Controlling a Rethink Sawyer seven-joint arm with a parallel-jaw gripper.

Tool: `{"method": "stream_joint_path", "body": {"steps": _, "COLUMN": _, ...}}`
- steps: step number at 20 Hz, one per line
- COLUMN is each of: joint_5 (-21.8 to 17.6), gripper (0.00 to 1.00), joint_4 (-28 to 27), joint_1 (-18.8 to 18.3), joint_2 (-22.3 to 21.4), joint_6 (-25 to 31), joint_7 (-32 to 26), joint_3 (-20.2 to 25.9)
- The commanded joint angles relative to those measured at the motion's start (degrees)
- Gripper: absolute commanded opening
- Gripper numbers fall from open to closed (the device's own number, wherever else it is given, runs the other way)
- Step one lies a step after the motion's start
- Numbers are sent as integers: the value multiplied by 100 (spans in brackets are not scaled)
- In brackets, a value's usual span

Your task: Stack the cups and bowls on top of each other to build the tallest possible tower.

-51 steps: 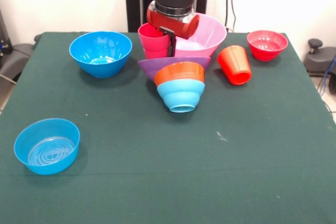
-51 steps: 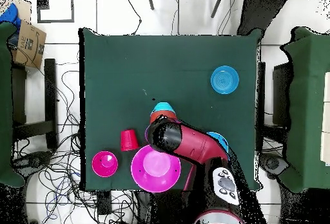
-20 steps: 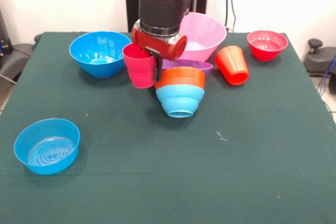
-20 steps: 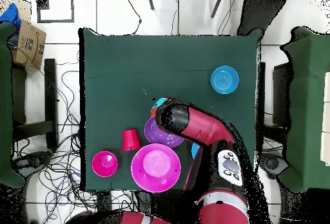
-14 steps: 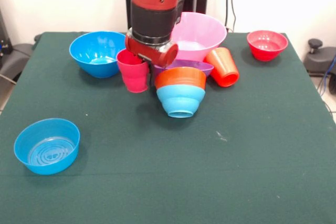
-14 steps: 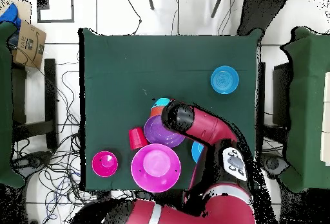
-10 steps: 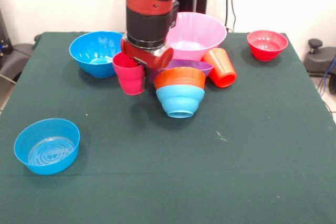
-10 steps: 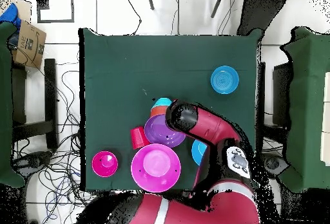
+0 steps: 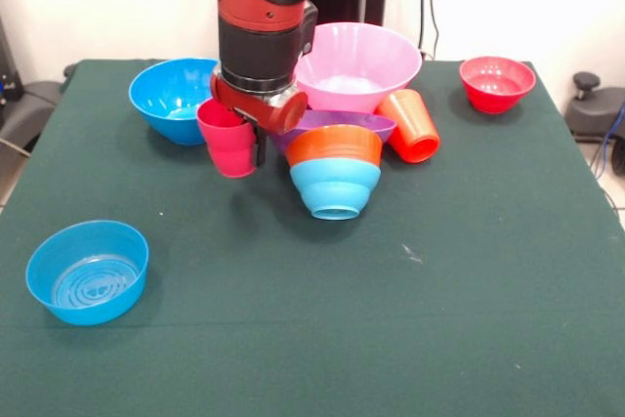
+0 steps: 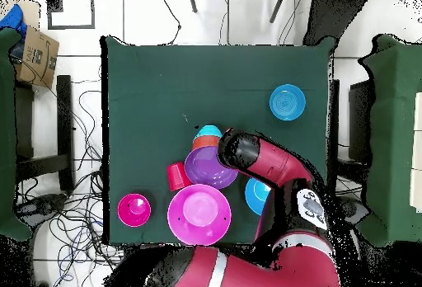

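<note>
Carrying the pinkish-red cup (image 9: 228,138) sideways off the purple bowl (image 9: 332,125), the gripper (image 9: 256,134) is clamping its rim, holding it upright above the worktop (image 9: 439,271), probably for stacking beside the tower (image 9: 335,171).

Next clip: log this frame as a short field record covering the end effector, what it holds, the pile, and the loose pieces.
end effector: shut on pink cup, held upright above the cloth
pile: orange bowl in light-blue bowl, tipped on its side, against purple bowl
behind pile: large pink bowl
orange cup: on its side beside the pink bowl
loose bowls: deep blue, small blue, small red, all upright, apart
tower: not yet built
</note>
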Motion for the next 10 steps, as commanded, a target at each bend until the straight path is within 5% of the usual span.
{"method": "stream_joint_path", "body": {"steps": 1, "joint_5": -407, "gripper": 0, "joint_4": -5, "joint_1": -185, "joint_2": -300, "joint_6": -32, "joint_7": 30, "joint_3": 633}}
{"method": "stream_joint_path", "body": {"steps": 10, "joint_5": -518, "gripper": 0, "joint_4": 385, "joint_1": -414, "joint_2": -771, "joint_6": 265, "joint_7": -18, "joint_3": 755}}
